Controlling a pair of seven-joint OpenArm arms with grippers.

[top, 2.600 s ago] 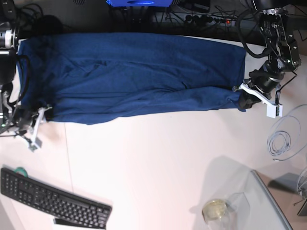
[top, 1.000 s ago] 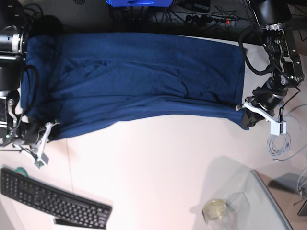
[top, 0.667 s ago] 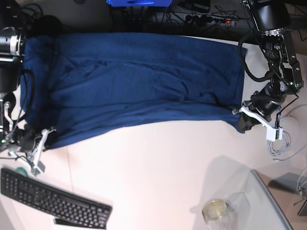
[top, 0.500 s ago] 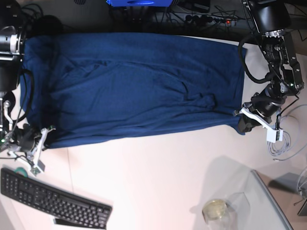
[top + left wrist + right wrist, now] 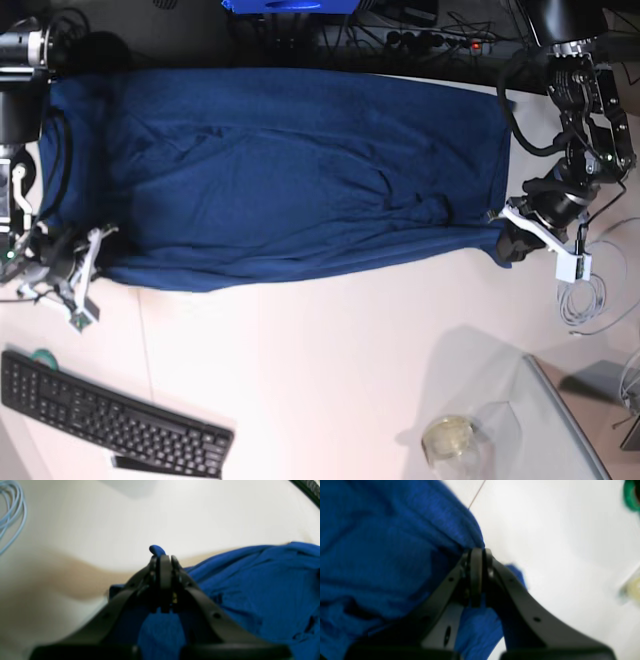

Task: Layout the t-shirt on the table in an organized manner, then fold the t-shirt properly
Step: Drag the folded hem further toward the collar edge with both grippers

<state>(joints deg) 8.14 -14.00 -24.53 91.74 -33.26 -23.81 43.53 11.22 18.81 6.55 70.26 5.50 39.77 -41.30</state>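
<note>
The t-shirt (image 5: 290, 170) lies spread across the upper half of the base view, on the table (image 5: 340, 360), reaching from the left edge of the frame almost to the right. Its lower edge runs roughly level, with creases gathering right of centre.

The left gripper (image 5: 512, 240), at the right of the base view, pinches the shirt's lower right corner. The right gripper (image 5: 88, 262), at the lower left of the cloth, pinches the opposite corner. From above the fingertips are too small to judge.

The wrist views settle it. In the left wrist view the left gripper (image 5: 162, 558) has its black jaws pressed together on blue cloth (image 5: 250, 585), a small tuft poking out above the tips. In the right wrist view the right gripper (image 5: 478, 555) is likewise clamped tight on a fold of the shirt (image 5: 382, 542), cloth showing on both sides of the jaws. Both wrist views are blurred.

The base view shows the keyboard (image 5: 110, 415) at lower left, a glass (image 5: 450, 437) at the bottom right of centre, and a coiled cable (image 5: 588, 298) at the right edge. The left wrist view catches that cable (image 5: 10, 515) in its upper left corner. The right wrist view shows a green object (image 5: 631, 495) at upper right, too blurred to name.

No readable writing or labels appear in any view.
</note>
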